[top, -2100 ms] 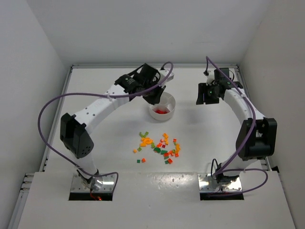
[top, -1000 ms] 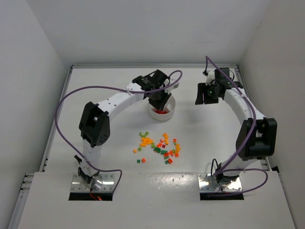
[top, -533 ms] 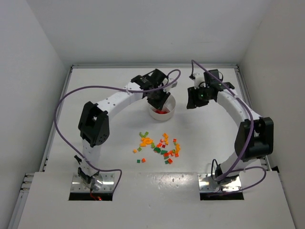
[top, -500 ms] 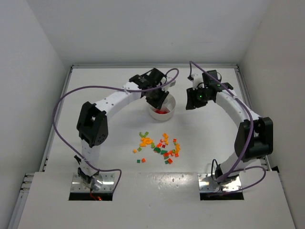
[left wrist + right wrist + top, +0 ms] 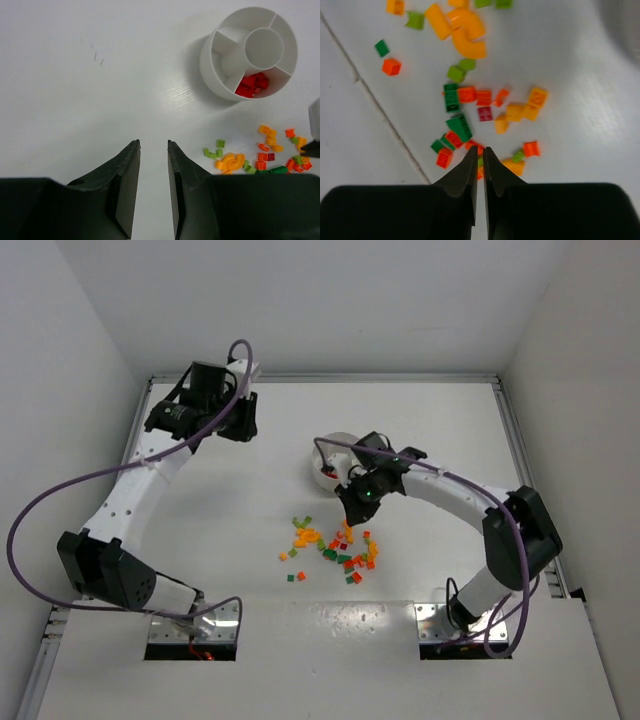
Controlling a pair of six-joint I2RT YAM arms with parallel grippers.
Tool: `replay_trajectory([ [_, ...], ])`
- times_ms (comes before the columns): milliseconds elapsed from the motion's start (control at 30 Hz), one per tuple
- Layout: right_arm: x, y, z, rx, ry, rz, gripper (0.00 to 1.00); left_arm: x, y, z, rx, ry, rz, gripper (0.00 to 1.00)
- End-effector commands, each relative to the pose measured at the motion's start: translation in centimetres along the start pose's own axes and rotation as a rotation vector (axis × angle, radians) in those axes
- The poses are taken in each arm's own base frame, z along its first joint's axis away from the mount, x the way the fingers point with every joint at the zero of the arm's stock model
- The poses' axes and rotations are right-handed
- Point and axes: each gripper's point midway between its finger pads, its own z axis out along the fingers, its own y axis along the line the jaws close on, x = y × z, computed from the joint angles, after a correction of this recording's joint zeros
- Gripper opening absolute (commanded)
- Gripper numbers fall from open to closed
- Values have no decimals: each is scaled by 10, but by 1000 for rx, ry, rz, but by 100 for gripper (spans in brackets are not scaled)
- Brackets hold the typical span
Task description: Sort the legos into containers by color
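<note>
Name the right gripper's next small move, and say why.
Probably move on down toward the legos: the right gripper is moving with jaws nearly shut above the edge of the legos, and it is still empty.

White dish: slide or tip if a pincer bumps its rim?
Probably slides: the white dish sits on a smooth tabletop and looks like light plastic. Tipping seems less likely, since it is wider than tall, though only one wedge holds red bricks.
</note>
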Motion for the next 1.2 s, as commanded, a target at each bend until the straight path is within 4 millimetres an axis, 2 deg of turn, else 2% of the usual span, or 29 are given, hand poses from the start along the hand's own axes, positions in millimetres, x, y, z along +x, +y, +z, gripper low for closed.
replay_trajectory([
  [0, 12, 31, 3, -83, 22, -110, 8, 17, 24, -4, -62, 27, -90, 35],
  [33, 18, 41, 8, -110, 41, -142, 6, 28, 24, 0, -48, 53, -102, 35],
  [133, 24, 54, 13, -132, 71, -169, 4, 35, 27, -4, -44, 56, -137, 35],
  [267, 27, 46, 20, -89, 107, -150, 4, 38, 33, -6, -58, 56, -150, 35],
  [333, 26, 44, 22, -80, 115, -137, 2, 33, 33, -10, -58, 38, -146, 35],
  [533, 39, 33, 36, -38, 192, -113, 1, 31, 34, -14, -55, 27, -151, 36],
  [600, 33, 32, 38, -36, 187, -106, 1, 31, 37, -14, -61, 27, -147, 36],
  [633, 38, 32, 41, -40, 209, -97, 1, 31, 36, -14, -52, 26, -148, 36],
  [667, 33, 32, 40, -37, 200, -92, 1, 31, 36, -14, -52, 26, -148, 36],
  [900, 40, 16, 50, 32, 252, -67, 0, 36, 40, -11, -47, 42, -154, 36],
  [1167, 45, 17, 56, 25, 283, -65, 0, 40, 49, -6, -49, 58, -170, 36],
])
